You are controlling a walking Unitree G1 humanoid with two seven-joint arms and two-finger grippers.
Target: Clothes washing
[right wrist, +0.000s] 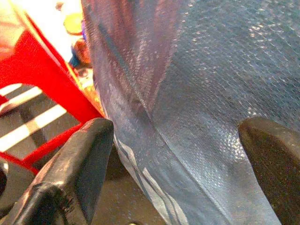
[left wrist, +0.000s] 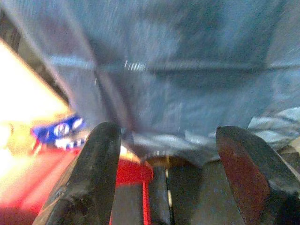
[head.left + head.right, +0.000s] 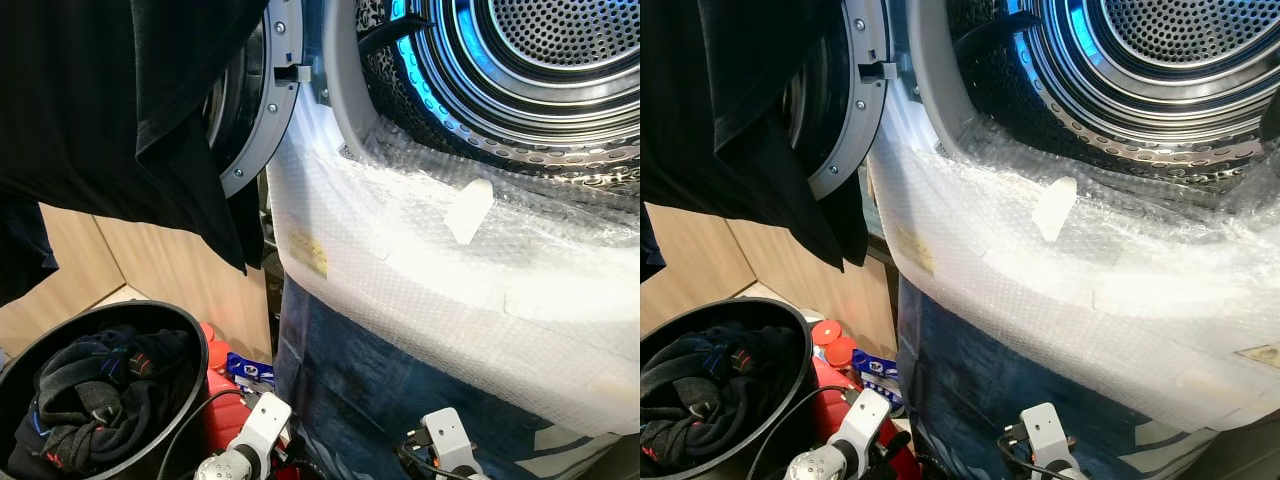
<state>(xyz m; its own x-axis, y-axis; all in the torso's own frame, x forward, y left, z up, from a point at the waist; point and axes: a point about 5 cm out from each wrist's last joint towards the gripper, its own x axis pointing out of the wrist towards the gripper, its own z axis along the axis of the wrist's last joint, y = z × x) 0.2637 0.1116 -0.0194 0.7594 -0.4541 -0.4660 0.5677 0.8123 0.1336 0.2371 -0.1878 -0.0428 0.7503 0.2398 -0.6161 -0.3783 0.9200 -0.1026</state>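
Note:
The washing machine's steel drum [image 3: 540,60] stands open at the upper right, lit blue at its rim. A black garment [image 3: 120,110] hangs over the open round door [image 3: 262,110] on the left. Dark clothes [image 3: 95,390] fill a black round basket [image 3: 195,345] at the lower left. Both white arms are low, in front of the machine's blue film-wrapped front [image 3: 400,390]. The left gripper [image 2: 168,178] is open and holds nothing, and it faces that blue film. In its wrist view the right gripper [image 1: 176,168] is open too, close to the same film, with nothing held.
Bubble wrap [image 3: 420,250] covers the machine's front below the drum. A red container with red caps [image 3: 835,355] and a blue packet [image 3: 248,370] sit between basket and machine. Wooden panels [image 3: 150,260] run behind on the left.

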